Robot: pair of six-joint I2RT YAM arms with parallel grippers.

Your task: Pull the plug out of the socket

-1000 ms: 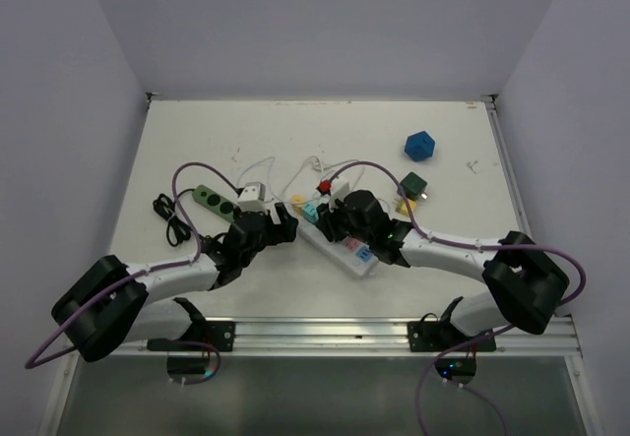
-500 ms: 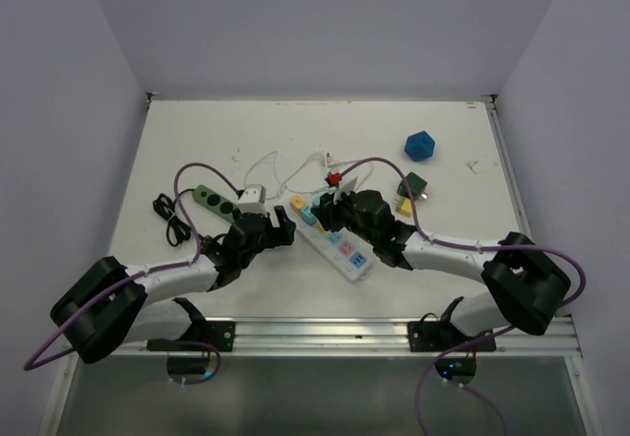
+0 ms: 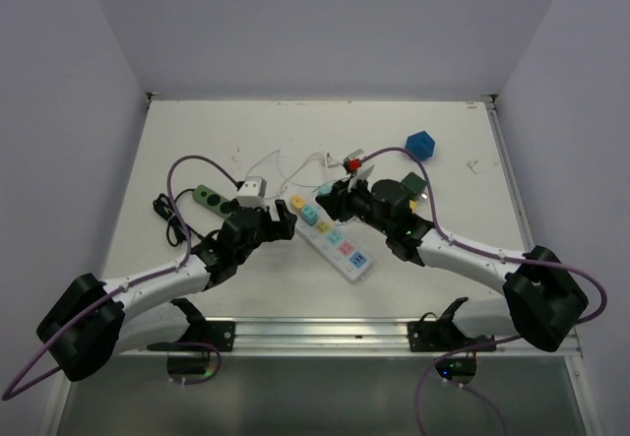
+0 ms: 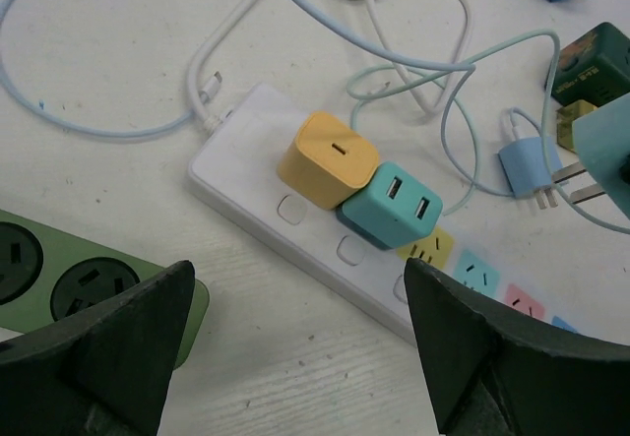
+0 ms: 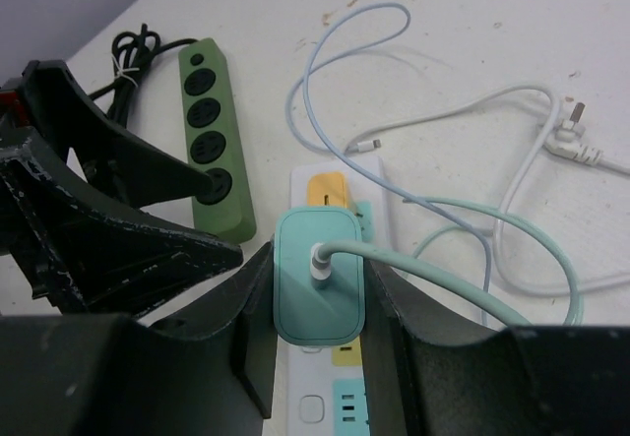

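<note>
On white strip (image 4: 241, 160), two chargers (yellow (image 4: 328, 158), teal (image 4: 394, 205))

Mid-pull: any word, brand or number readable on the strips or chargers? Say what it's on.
No text can be read anywhere.
White strip, yellow charger, teal charger: blank faces, no print.
Green strip: no lettering visible.
Teal plug: plain back.
Dark cube: any marking too blurred to read.

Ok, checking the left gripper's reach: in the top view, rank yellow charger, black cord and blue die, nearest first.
From the left gripper:
1. Yellow charger, on the strip just ahead.
2. Black cord, to its left.
3. Blue die, far back right.
</note>
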